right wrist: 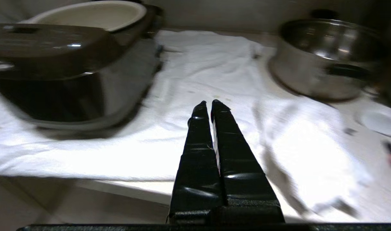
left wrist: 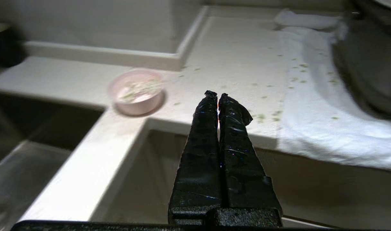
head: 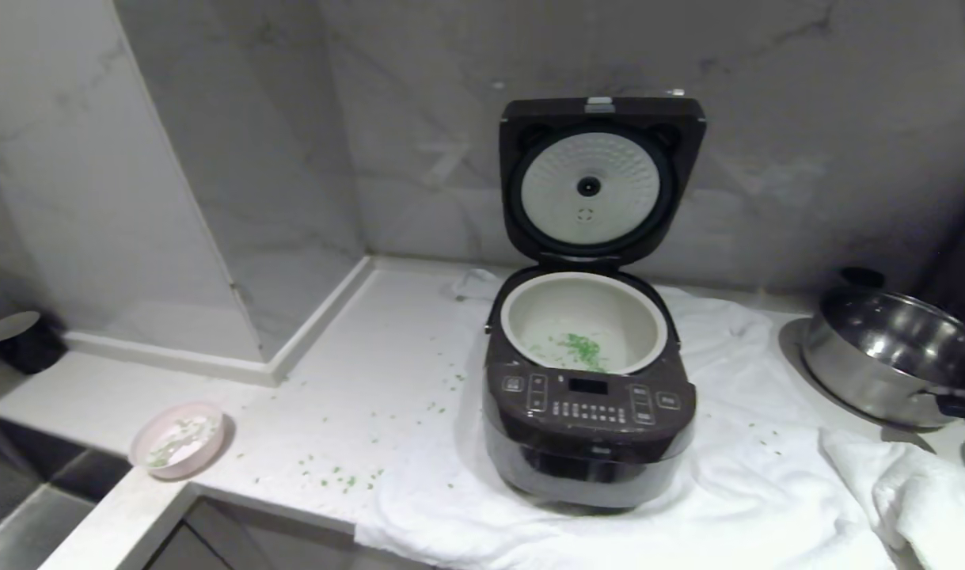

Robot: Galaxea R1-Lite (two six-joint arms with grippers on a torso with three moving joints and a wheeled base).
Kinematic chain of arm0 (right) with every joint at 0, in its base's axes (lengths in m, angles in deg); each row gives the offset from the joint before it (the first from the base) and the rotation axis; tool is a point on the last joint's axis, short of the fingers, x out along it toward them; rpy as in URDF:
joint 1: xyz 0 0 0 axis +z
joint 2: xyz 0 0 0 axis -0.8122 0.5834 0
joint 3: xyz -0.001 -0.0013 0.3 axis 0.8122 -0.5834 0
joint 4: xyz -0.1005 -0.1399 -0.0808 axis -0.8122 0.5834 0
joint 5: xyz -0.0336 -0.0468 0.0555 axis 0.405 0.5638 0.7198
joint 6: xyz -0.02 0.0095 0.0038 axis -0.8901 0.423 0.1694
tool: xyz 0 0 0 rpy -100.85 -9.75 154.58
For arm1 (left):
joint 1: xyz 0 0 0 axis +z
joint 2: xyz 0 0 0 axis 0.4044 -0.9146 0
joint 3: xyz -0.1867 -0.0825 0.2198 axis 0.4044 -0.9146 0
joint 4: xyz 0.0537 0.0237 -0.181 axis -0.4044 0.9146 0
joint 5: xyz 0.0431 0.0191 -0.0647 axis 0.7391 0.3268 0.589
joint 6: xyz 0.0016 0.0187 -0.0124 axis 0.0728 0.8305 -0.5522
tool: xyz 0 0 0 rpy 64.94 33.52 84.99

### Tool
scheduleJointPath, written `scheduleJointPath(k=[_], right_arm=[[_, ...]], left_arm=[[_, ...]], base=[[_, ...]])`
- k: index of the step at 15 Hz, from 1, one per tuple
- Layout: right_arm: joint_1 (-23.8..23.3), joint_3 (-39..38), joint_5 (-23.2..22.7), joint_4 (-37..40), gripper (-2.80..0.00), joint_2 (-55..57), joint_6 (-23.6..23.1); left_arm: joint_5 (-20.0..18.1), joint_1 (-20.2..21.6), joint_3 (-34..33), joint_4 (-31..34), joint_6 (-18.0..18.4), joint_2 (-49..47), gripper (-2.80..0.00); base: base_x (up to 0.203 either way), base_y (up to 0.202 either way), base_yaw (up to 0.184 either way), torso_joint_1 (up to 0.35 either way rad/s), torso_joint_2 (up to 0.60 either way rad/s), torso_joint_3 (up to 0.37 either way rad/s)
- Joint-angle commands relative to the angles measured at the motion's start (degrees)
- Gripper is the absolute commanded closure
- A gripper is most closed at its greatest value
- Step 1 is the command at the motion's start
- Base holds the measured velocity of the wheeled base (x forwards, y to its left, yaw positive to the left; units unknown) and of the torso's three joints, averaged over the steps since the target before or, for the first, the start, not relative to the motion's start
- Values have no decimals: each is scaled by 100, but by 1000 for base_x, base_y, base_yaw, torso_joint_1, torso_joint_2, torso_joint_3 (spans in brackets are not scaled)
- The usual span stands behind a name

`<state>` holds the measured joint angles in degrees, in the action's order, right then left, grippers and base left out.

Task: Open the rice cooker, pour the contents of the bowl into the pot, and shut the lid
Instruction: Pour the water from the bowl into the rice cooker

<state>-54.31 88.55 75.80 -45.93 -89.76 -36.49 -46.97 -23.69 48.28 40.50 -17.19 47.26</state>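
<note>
Hanging back off the counter edge, we are keeping left gripper [left wrist: 217,95] and right gripper [right wrist: 210,103] clenched, empty. Bowl [left wrist: 137,91] is sitting ahead of left gripper; open rice cooker [head: 589,396] beyond. Risk: tipping bowl carelessly, scattering more green bits [head: 581,348].

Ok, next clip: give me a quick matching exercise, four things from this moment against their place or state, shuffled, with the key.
Things:
1. lid
2. bowl
3. pot
4. steel pan

Place or state:
A. on the counter's near-left corner, off the towel
B. standing upright, white underside showing
C. far right of the counter
D. seated in the rice cooker, green bits at its bottom

Pairs: 1-B, 2-A, 3-D, 4-C
</note>
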Motion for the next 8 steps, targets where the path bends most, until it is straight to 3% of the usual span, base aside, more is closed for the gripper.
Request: scheduleJointPath(k=[1, 4, 8], right_arm=[[0, -9, -1, 3, 0, 7, -1], [0, -9, -1, 3, 0, 5, -1], [0, -9, -1, 3, 0, 7, -1]], left_arm=[[7, 2, -35, -7, -6, 4, 0], [8, 2, -35, -10, -15, 4, 0], [-8, 9, -35, -7, 10, 4, 0]], base=[[0, 10, -167, 2, 3, 3], [2, 3, -100, 1, 1, 2], [0, 0, 0, 0, 0, 0]])
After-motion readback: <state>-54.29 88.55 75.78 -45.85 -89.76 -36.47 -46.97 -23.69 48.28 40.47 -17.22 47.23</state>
